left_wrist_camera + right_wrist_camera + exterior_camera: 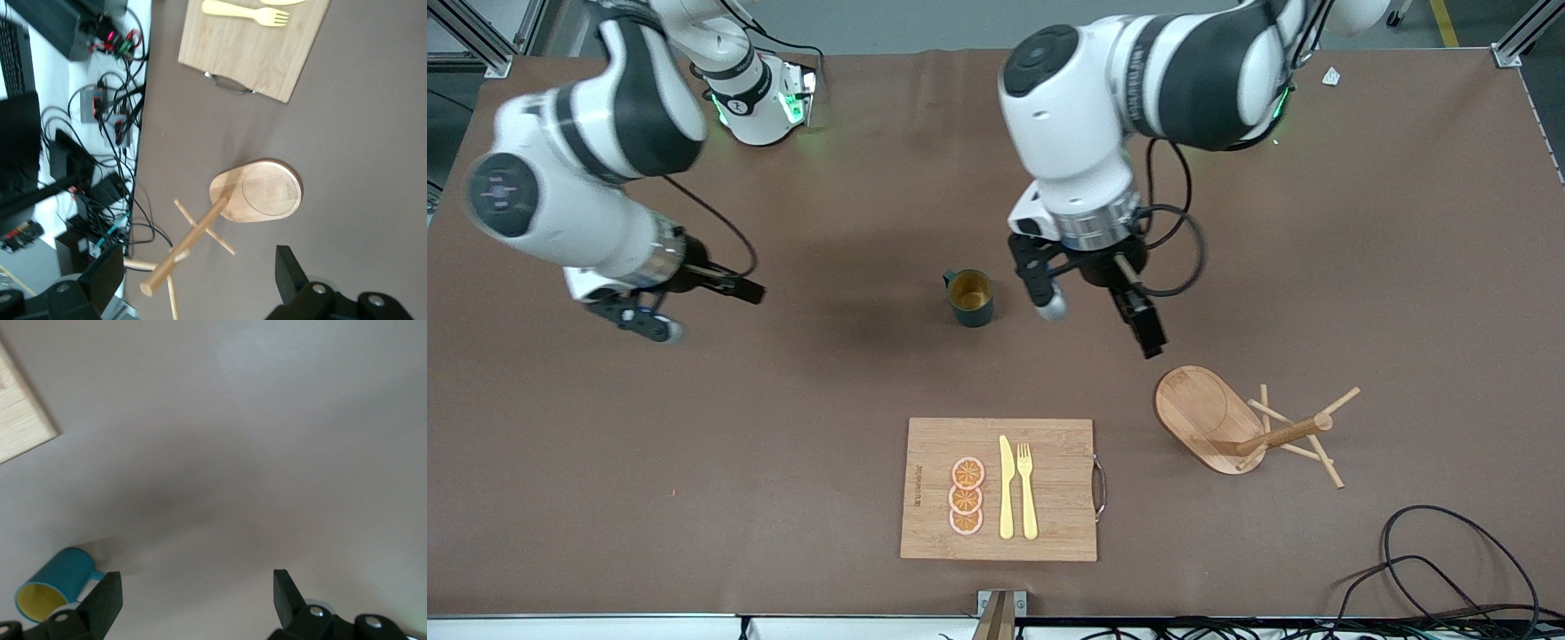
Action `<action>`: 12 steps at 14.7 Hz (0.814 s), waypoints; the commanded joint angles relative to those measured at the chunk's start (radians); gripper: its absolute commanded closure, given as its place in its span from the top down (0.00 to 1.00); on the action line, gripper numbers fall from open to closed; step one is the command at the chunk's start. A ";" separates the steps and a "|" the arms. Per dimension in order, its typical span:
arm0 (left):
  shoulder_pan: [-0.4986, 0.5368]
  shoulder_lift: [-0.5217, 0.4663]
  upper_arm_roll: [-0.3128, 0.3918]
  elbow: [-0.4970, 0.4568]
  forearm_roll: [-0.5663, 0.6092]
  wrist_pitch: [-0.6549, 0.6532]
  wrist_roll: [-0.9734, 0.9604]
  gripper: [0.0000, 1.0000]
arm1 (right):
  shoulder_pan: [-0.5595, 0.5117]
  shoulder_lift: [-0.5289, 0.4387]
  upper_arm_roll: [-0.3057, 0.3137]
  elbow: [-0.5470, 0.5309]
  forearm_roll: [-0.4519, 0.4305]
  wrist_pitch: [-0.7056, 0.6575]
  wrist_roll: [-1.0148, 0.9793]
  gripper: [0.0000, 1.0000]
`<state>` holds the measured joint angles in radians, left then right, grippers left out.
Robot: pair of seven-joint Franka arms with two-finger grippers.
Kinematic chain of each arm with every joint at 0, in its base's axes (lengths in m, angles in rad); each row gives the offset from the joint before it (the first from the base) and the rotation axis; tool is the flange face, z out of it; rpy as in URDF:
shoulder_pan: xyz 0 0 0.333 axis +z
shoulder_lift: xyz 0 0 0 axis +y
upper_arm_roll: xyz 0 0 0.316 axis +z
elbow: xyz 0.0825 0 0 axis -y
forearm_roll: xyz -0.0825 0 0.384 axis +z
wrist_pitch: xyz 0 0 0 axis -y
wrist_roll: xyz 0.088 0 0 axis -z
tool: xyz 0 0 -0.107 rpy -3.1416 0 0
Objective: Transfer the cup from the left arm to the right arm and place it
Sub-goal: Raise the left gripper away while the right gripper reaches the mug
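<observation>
Both hands hang spread and empty: the left hand (1101,313) off to one side of the upright cup (970,298), the right hand (694,307) off to the other.

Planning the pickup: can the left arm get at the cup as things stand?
Probably yes. The cup stands upright on bare table, nothing touching it. The left gripper hangs open in the air some way off from it, toward the left arm's end. The right gripper, open too, is well off toward its own end.

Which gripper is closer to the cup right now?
Left. The left gripper hangs open some way off from the cup, toward the left arm's end. The right gripper, also open, is well off toward the right arm's end.
</observation>
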<state>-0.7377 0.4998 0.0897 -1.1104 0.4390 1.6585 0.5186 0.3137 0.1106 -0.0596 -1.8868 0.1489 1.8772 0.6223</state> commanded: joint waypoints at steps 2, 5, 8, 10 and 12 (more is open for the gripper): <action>0.190 -0.087 -0.010 -0.043 -0.191 0.001 0.001 1.00 | 0.135 -0.014 -0.009 -0.139 0.044 0.204 0.082 1.00; 0.311 -0.116 -0.010 -0.043 -0.298 -0.002 -0.012 1.00 | 0.252 0.064 -0.009 -0.146 0.043 0.337 0.071 1.00; 0.391 -0.125 -0.008 -0.043 -0.345 -0.029 -0.020 1.00 | 0.340 0.147 -0.011 -0.140 0.034 0.477 0.066 1.00; 0.464 -0.147 -0.007 -0.045 -0.409 -0.037 -0.117 1.00 | 0.390 0.194 -0.011 -0.124 0.018 0.522 0.065 1.00; 0.509 -0.164 -0.008 -0.049 -0.462 -0.133 -0.291 1.00 | 0.403 0.250 -0.009 -0.077 -0.012 0.522 0.065 1.00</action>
<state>-0.2726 0.3836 0.0897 -1.1266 0.0273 1.5971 0.3604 0.6998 0.3121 -0.0580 -2.0168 0.1639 2.4021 0.6938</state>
